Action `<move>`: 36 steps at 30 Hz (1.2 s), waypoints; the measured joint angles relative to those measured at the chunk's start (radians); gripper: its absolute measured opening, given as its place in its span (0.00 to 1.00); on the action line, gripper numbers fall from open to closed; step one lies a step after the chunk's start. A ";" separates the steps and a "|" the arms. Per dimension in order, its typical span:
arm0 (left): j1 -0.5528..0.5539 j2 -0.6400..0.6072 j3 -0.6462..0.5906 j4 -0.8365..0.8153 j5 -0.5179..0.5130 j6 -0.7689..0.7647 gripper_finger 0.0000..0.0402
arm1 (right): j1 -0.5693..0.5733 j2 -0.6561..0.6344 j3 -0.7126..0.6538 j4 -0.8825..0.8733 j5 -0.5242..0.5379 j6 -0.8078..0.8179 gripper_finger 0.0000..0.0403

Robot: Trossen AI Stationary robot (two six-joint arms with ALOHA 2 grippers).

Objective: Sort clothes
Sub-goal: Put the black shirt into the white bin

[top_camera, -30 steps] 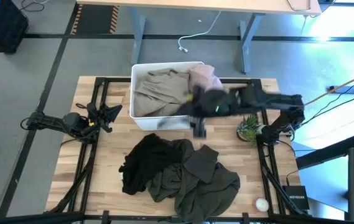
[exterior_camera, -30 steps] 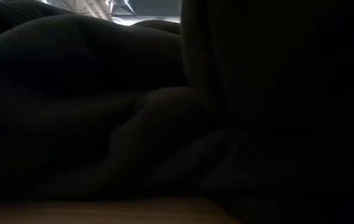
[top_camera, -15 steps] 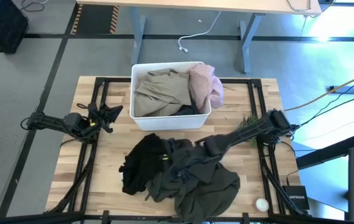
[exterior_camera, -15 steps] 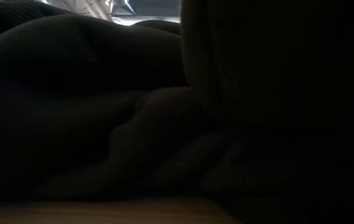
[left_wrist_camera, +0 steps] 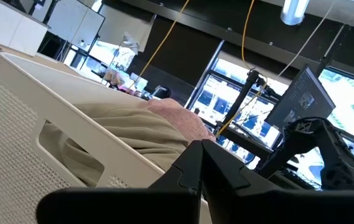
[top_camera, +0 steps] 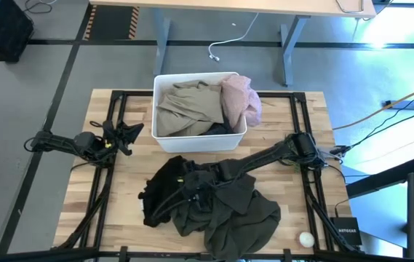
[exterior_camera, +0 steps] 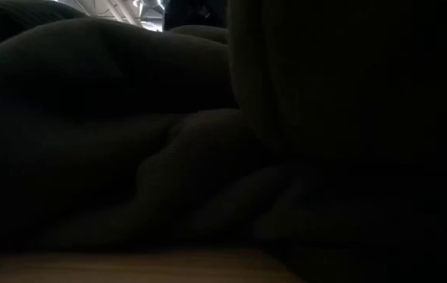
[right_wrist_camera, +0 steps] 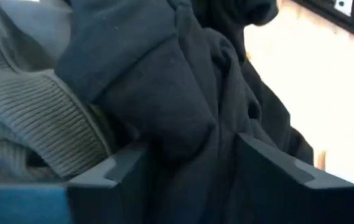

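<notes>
Overhead, right arm stretches across the table (top_camera: 119,211) from the right edge; right gripper (top_camera: 190,186) sits down on the seam where the black garment (top_camera: 161,191) meets the olive garment (top_camera: 228,218), both heaped on the near half of the table; left gripper (top_camera: 128,135) is parked at the table's left side, just beside the bin (top_camera: 199,140), nothing in it; can't tell how its fingers stand; bin holds the khaki garment (top_camera: 188,108) and the pink garment (top_camera: 239,98), the pink one draped over the bin's right rim; small plant (top_camera: 292,140) near the right arm's base.

Low view: almost all dark fabric folds right up against the lens, a strip of wood along the bottom; can't tell which garment.

Left wrist view: bin wall (left_wrist_camera: 52,130) with its handle slot close up, khaki cloth (left_wrist_camera: 139,124) above the rim, pink cloth (left_wrist_camera: 180,118) behind it.

Right wrist view: fingers (right_wrist_camera: 270,171) spread apart with a fold of black cloth (right_wrist_camera: 183,118) bulging between them; jaws not clamped on it; ribbed olive knit (right_wrist_camera: 33,118) just beside one finger; bare wood past the black cloth.
</notes>
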 joint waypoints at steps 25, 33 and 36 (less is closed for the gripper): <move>0.000 0.000 0.000 0.000 0.000 -0.006 0.01 | -0.113 -0.369 0.364 -0.092 0.307 -0.189 0.07; 0.000 0.000 0.000 0.001 0.000 -0.005 0.01 | -0.254 -0.384 0.660 -0.045 0.328 -0.246 0.06; 0.000 0.000 0.000 0.001 0.000 -0.004 0.01 | -0.309 -0.387 0.722 0.071 0.314 -0.261 0.07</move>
